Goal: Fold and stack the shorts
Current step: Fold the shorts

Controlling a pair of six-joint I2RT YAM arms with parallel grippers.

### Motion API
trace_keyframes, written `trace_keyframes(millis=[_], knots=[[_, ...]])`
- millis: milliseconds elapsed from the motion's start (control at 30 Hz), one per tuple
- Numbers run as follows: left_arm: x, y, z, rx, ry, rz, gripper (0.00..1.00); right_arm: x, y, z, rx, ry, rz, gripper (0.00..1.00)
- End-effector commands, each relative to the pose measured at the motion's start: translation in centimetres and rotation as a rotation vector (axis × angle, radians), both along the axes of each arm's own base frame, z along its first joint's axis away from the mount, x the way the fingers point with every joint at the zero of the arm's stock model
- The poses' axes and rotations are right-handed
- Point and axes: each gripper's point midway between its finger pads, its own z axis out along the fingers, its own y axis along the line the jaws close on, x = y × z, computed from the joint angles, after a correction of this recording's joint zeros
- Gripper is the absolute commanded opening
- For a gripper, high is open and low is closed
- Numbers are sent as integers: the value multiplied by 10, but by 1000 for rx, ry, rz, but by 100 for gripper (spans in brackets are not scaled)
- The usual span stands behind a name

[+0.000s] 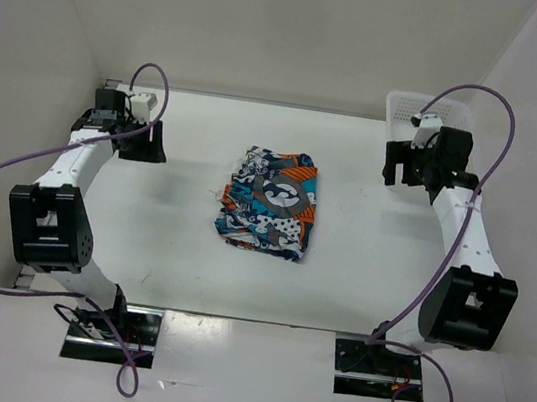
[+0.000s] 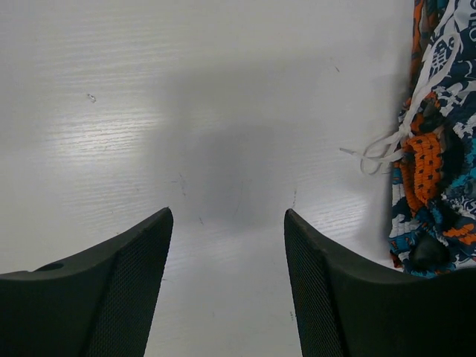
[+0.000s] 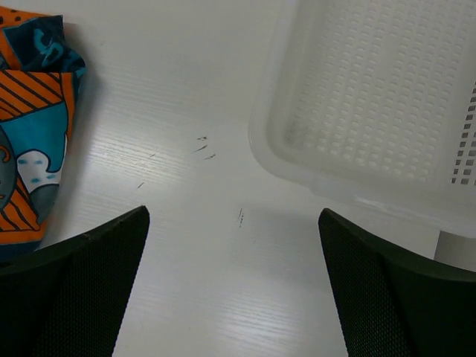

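Observation:
The shorts [image 1: 270,201], printed in teal, orange, white and black, lie folded in a compact pile at the middle of the table. Their edge and white drawstring show at the right of the left wrist view [image 2: 435,141], and a corner shows at the left of the right wrist view [image 3: 33,126]. My left gripper [image 1: 143,140] hangs open over bare table to the left of the pile, nothing between its fingers [image 2: 227,216]. My right gripper [image 1: 407,166] is open to the right of the pile, by the basket, and holds nothing [image 3: 234,216].
A white plastic mesh basket [image 1: 403,112] stands at the back right corner, its empty floor filling the upper right of the right wrist view [image 3: 372,104]. White walls close in the table on the left, back and right.

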Motion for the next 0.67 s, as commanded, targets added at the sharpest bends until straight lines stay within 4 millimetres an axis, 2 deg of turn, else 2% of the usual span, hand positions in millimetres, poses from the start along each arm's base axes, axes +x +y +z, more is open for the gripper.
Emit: trace_keyframes(millis=[0, 100, 133, 200, 267, 433, 633], knots=[[7, 4, 21, -17, -84, -6, 69, -8, 2, 25, 8, -56, -16, 99], [4, 6, 16, -26, -73, -3, 69, -13, 4, 25, 53, -34, -109, 99], [4, 6, 20, -24, -82, -3, 69, -13, 2, 33, 62, -52, -137, 99], [2, 5, 16, -26, -72, -3, 69, -11, 1, 34, 63, -59, -167, 99], [1, 5, 17, -24, -81, -3, 69, -9, 1, 43, 59, -88, -180, 99], [-2, 8, 13, -26, -72, 6, 69, -9, 0, 50, 62, -109, -192, 99], [-2, 8, 17, -24, -81, 6, 69, -13, -2, 41, 48, -98, -196, 99]])
